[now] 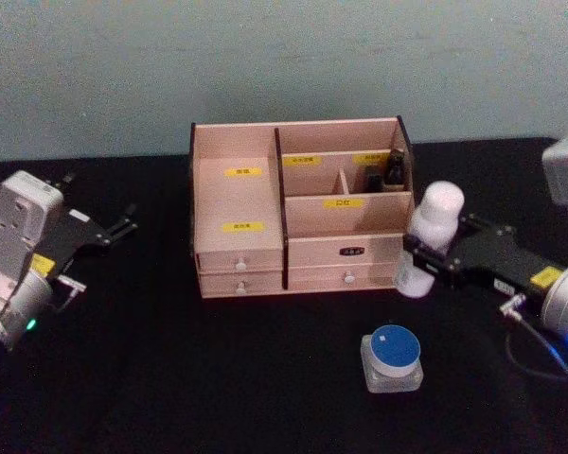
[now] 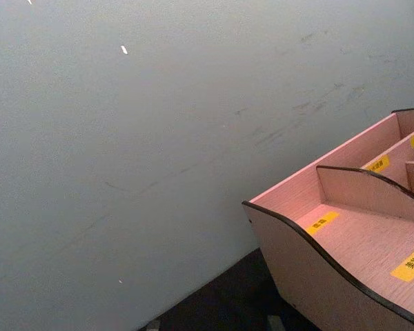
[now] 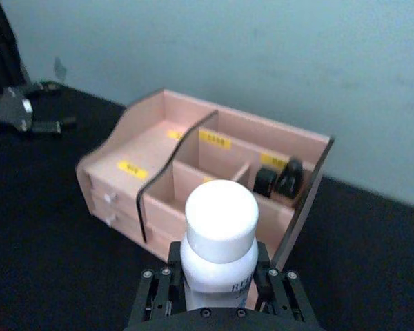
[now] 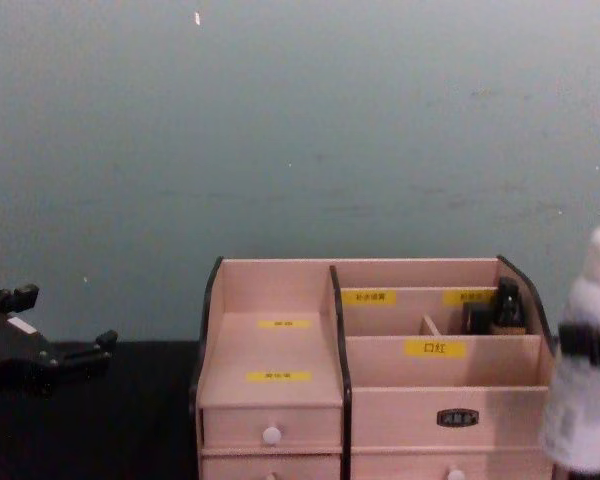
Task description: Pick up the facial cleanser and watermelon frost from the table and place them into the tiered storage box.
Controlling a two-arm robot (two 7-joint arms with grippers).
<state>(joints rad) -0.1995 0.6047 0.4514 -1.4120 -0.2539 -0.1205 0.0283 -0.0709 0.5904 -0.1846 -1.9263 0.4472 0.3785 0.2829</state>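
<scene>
Gripping the facial cleanser [image 1: 434,227], the right gripper [image 1: 421,255] stands on the right side of the scene, just beside the right wall of the tiered storage box [image 1: 237,203]. Its jaws are closed against the middle of the bottle, one on each side. The bottle is white with a wide white cap and is held upright. Its base is clear of the table [image 1: 170,378].

The storage box sits at the far centre of the black table, against the grey wall [image 1: 265,57], with its drawers facing the near side. Its stepped compartments are open at the top and carry yellow labels. The far right compartment holds two small dark items [image 1: 396,170] (their type is not legible).

The watermelon frost [image 1: 393,357], a small clear square jar with a round blue lid, rests on the table near the front. It is to the right of centre, apart from both the box and the held bottle.

The left gripper [image 3: 58,107] is parked over the left side of the table, well apart from the box. Its fingers are spread and hold nothing.
</scene>
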